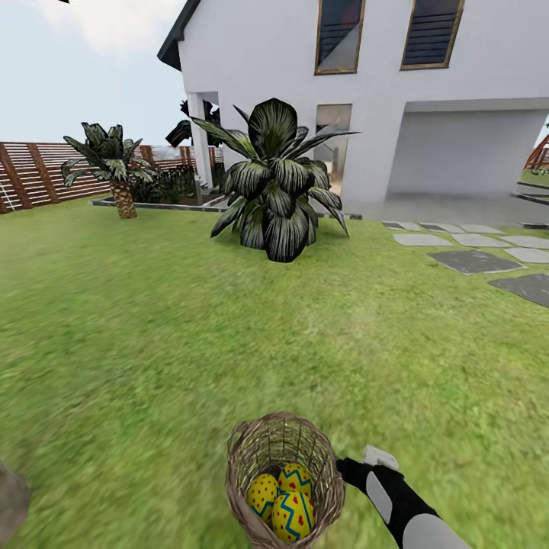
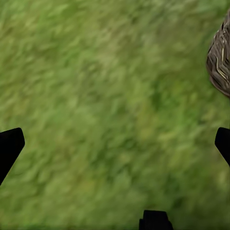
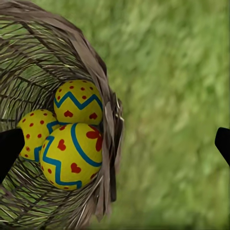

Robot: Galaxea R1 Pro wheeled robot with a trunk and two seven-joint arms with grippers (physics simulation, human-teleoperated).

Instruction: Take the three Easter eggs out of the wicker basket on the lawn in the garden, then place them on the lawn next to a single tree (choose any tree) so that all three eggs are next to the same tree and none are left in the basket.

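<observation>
Right tool: fingers spread wide, tips at opposite edges of the right wrist view; nothing held. One fingertip overlaps the basket in that view, contact cannot be told; the other is over bare grass. In the head view the right arm reaches in just beside the basket's right side.
Left tool: fingers spread wide, nothing between them; bare grass beneath, with an edge of the basket weave at one side of the left wrist view.
Wicker basket: round, brown, open weave; stands on the lawn at the near bottom centre of the head view.
Basket contents: three Easter eggs, yellow with blue zigzag bands and red marks, bunched together and touching. In the right wrist view the largest-looking egg lies against the basket wall, with a second and a third just beside it.
Eggs outside basket: none seen on the grass.
Surroundings: broad-leaved dark shrub well apart from the basket, short palm near the slatted fence, white house behind, grey stepping stones at right.
</observation>
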